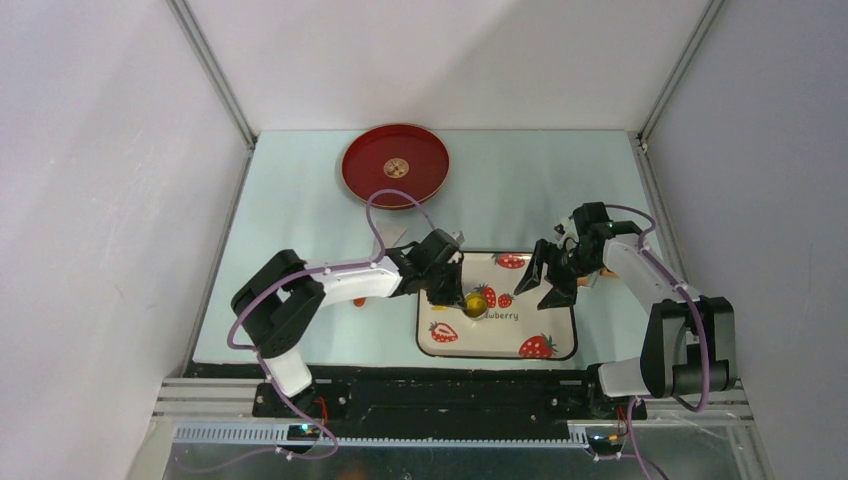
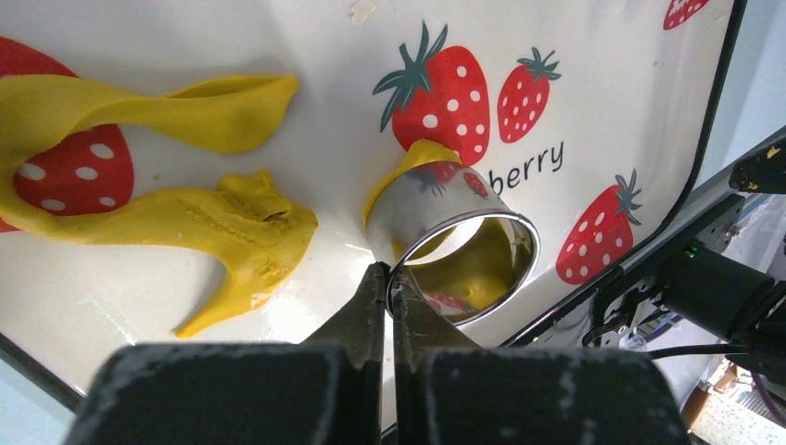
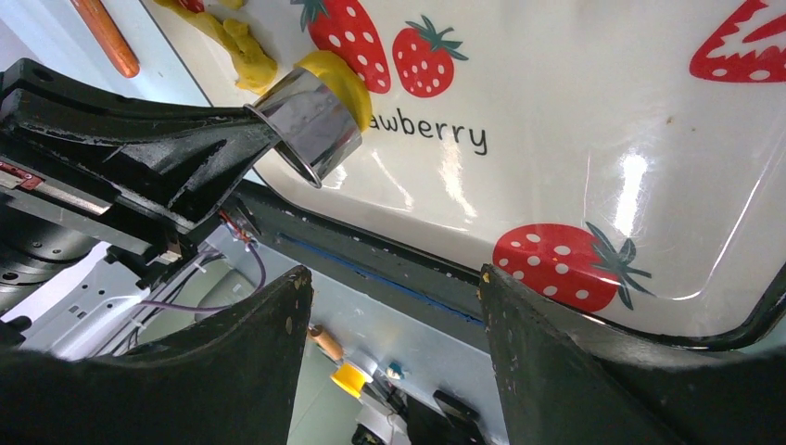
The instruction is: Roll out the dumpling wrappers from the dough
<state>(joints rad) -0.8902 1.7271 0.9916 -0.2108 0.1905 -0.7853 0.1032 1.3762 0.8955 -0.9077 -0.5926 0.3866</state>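
Dough scraps [image 2: 232, 232] flattened on strawberry tray [image 2: 575, 56], cutting underway. Left gripper [image 2: 389, 278] clamped on ring cutter [image 2: 436, 209], yellow inside. Right gripper [image 3: 394, 278] gaping, empty. Nothing finished laid out yet.

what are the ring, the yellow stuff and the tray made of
ring: polished metal, likely steel; it mirrors the strawberry print.
dough: soft, matte, clay-like; torn, creased edges.
tray: glossy white, probably plastic; sharp glare spots.

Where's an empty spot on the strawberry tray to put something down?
The tray's right half is bare, from the printed word to the right rim, below the open right gripper. Its left is crowded: dough scraps, metal ring, left gripper.
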